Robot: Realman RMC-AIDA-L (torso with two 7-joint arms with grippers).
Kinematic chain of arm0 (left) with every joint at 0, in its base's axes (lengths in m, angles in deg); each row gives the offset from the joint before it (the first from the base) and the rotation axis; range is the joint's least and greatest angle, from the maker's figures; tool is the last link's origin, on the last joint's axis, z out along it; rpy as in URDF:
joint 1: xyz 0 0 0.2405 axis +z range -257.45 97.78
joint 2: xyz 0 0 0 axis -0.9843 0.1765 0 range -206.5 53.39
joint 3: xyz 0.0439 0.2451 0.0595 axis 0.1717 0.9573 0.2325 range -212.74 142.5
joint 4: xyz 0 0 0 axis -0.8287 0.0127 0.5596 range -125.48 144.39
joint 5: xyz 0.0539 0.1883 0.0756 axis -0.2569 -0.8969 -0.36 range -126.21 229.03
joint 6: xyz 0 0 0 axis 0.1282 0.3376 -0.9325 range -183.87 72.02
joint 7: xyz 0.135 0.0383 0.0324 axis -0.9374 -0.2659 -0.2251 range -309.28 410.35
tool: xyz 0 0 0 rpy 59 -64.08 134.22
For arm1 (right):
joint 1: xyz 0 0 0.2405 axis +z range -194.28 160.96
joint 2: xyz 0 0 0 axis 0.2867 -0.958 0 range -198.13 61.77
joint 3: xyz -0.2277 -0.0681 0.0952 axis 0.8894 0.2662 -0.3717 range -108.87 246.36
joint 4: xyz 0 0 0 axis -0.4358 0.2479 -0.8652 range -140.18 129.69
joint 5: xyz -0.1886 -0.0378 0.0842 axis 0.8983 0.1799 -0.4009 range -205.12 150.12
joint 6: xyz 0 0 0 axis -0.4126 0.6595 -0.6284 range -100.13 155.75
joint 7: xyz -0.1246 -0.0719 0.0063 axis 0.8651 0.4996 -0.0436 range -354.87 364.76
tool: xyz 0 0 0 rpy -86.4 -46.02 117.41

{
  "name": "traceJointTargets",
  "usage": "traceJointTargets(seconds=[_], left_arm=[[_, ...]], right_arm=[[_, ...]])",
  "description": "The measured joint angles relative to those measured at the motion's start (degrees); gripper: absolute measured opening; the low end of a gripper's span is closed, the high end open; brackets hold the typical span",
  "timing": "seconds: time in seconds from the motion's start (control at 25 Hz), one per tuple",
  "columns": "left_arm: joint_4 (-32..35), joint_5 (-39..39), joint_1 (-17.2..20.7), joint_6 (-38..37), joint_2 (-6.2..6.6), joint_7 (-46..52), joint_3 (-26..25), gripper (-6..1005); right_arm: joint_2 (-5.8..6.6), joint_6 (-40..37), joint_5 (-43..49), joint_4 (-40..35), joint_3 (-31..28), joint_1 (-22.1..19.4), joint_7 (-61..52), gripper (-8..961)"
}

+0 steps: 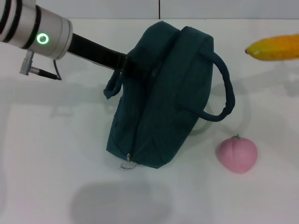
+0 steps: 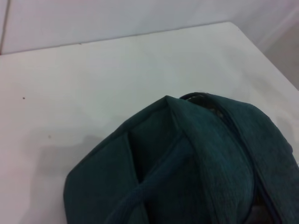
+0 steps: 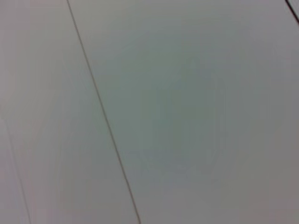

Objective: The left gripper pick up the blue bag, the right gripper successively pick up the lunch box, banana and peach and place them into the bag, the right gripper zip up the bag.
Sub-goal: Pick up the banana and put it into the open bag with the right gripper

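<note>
The blue bag point(image 1: 161, 93) stands on the white table, zipper open, with its silver ring pull point(image 1: 127, 164) at the low near end. My left gripper point(image 1: 125, 65) comes in from the left and is shut on the bag's far left side by one handle; its fingers are mostly hidden by the fabric. The other handle point(image 1: 224, 88) loops out to the right. The left wrist view shows the bag's ribbed top point(image 2: 196, 168) close up. The peach point(image 1: 237, 155) lies to the right of the bag. The banana point(image 1: 275, 47) is held in the air by my right gripper at the far right edge. The lunch box and my right gripper are out of view.
The white table point(image 1: 46, 140) spreads all around the bag, and a shadow point(image 1: 117, 200) falls near the front edge. A wall seam point(image 1: 159, 8) runs behind the table. The right wrist view shows only a pale surface crossed by a thin dark line point(image 3: 103, 116).
</note>
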State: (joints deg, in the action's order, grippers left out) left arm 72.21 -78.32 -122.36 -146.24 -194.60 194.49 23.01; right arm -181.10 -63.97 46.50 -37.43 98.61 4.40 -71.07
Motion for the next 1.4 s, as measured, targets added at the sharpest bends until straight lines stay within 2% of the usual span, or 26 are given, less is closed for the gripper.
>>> traceJointTargets(seconds=[0.56,0.72,0.84,1.08,1.4], left_arm=[[0.0,0.0,-1.6,-0.2,-1.0,0.6,3.4,44],[0.0,0.0,-2.7,-0.3,-0.76,1.0,3.2,44],[0.0,0.0,-4.3,-0.1,-0.11,1.2,2.7,44],[0.0,-0.1,-5.9,0.1,0.9,1.3,2.4,44],[0.0,-1.9,-6.9,0.2,1.16,1.3,2.1,44]], right_arm=[[-2.14,2.2,-0.4,-0.5,1.2,11.4,-0.3,128],[-2.23,5.3,-0.3,-0.5,4.7,14.5,-0.1,128],[-2.24,7.4,-0.3,-0.5,7.7,16.1,-0.1,127],[-2.35,9.7,-0.3,-0.5,13.4,17.8,0.2,126],[-2.24,11.7,-0.2,-0.4,19.2,17.1,1.0,126]])
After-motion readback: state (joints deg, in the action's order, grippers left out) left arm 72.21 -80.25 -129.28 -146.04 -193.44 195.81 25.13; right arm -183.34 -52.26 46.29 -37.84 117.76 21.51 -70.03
